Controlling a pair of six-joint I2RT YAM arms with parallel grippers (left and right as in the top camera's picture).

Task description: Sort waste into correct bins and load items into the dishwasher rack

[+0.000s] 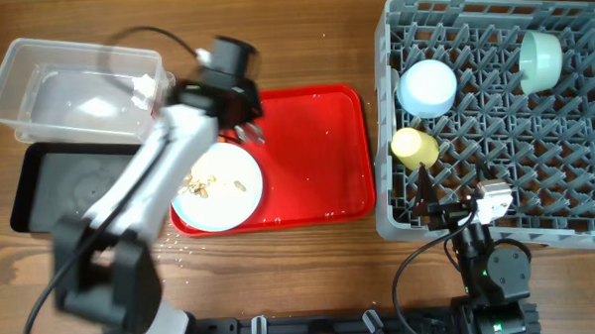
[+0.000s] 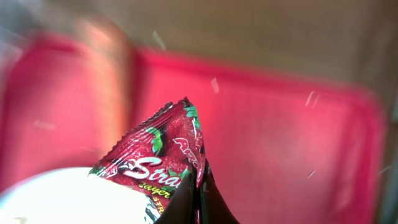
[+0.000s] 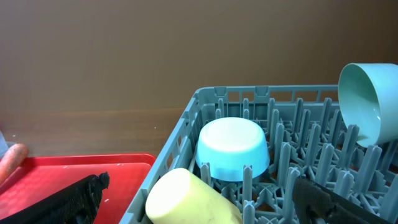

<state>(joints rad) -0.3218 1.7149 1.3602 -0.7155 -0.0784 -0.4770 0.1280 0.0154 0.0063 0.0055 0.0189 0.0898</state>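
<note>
The left claw (image 2: 198, 190) pinches the red snack wrapper (image 2: 163, 155) — blurred red tray (image 2: 280, 124) and plate (image 2: 62, 199) beneath.

Robot lab bench: wooden table (image 1: 311, 271), grey dishwasher rack (image 1: 566, 177).

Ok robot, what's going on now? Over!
Left gripper shut on wrapper, above red tray. Right gripper open by rack. Plate, scraps not yet sorted. Nothing seen blocking.

The red snack wrapper (image 2: 165, 155) is pinched at its lower end in the left gripper (image 2: 200, 196). A pale round plate (image 1: 219, 195) (beige scraps (image 1: 207, 180) on it) lies on the red tray (image 1: 317, 156). In the grey rack (image 1: 576, 177) are an upturned blue bowl (image 1: 427, 87), a tipped green bowl (image 1: 539, 61) and a yellow cup (image 1: 414, 147).
</note>
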